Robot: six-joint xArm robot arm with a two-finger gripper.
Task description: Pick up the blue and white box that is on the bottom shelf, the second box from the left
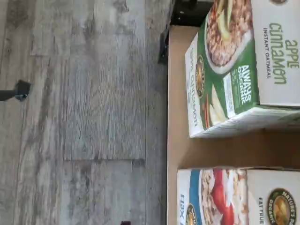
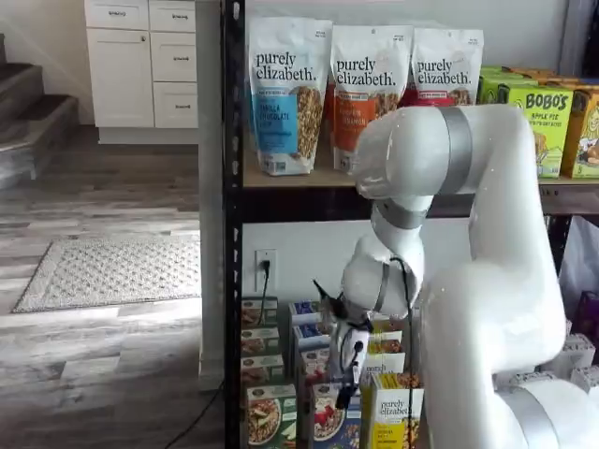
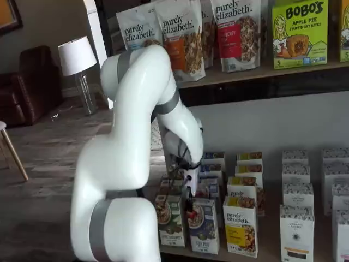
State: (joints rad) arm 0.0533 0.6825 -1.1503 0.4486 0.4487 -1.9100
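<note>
fingers hang over the blue and white box at the front of the bottom shelf; spread wide. risk: green-fronted box stands just beside, a finger could clip it. arm bends steeply down, wrist near vertical.

Home interior: wood-plank floor, stairs, white cabinets, rug, lamp, leather couch.
</note>
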